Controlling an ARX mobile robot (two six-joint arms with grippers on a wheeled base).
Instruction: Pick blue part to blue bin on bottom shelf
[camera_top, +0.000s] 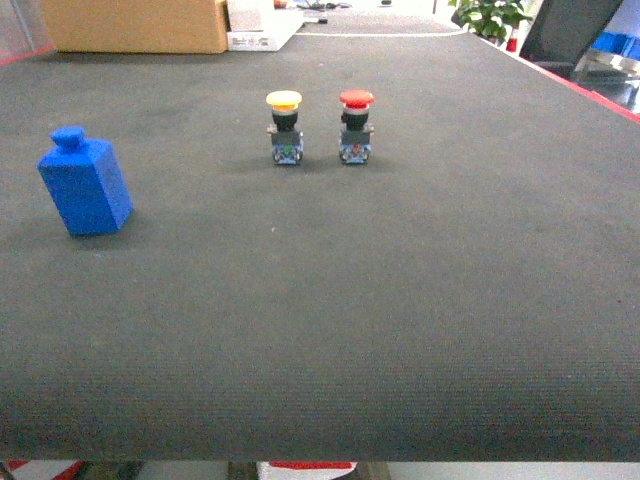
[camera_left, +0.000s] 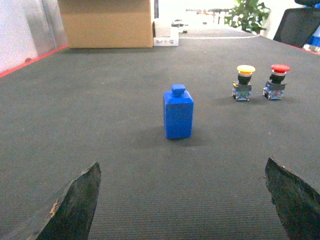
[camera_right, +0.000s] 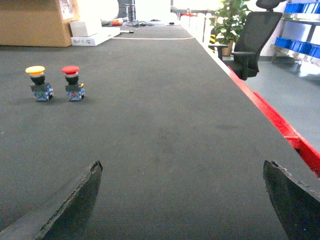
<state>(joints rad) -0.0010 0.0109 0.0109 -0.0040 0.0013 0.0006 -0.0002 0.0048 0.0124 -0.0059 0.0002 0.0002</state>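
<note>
The blue part (camera_top: 85, 185) is a small blue block with a knob on top, standing upright on the dark mat at the left. In the left wrist view the blue part (camera_left: 178, 112) stands straight ahead of my left gripper (camera_left: 183, 162), well beyond the fingertips. That gripper is open with only mat between its fingers (camera_left: 80, 200). My right gripper (camera_right: 183, 162) is also open and empty over bare mat on the right side. Neither gripper shows in the head view. The blue bin is out of view.
A yellow-capped push-button (camera_top: 284, 127) and a red-capped push-button (camera_top: 355, 126) stand side by side mid-table. A cardboard box (camera_top: 135, 25) sits at the far left edge. The table's red right edge (camera_right: 280, 125), an office chair (camera_right: 255, 42) and a rack holding blue containers (camera_right: 300, 45) lie to the right.
</note>
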